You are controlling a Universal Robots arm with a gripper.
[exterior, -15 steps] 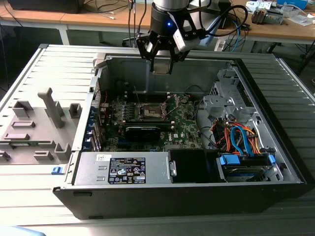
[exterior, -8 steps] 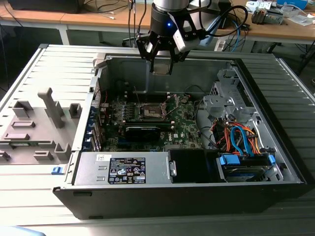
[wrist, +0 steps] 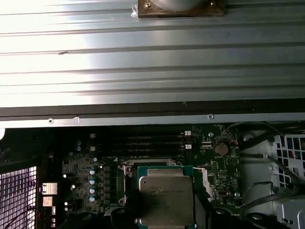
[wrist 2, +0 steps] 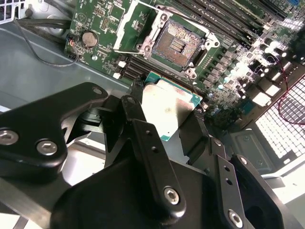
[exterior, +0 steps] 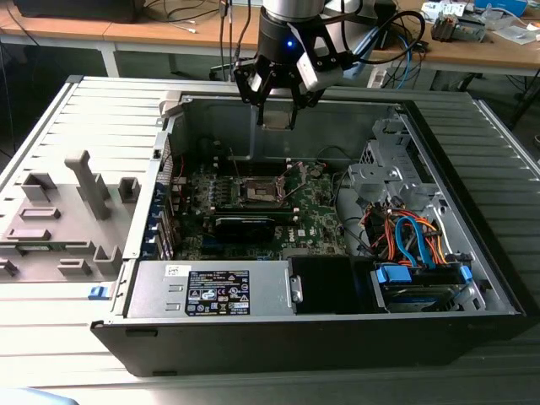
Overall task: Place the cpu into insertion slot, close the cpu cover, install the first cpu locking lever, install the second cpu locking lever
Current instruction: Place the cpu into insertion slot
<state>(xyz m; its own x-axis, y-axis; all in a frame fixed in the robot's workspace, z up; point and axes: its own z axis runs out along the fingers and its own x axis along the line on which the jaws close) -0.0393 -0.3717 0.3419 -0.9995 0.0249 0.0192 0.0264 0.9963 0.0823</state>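
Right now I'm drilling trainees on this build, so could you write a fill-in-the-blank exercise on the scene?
1. The end effector is shut on the ___, gripping it by opposite edges.
2. The insertion slot lies ___, with nothing seated in it.
3. The cpu cover is swung ___, off the slot.
Missing words: cpu; empty; open.
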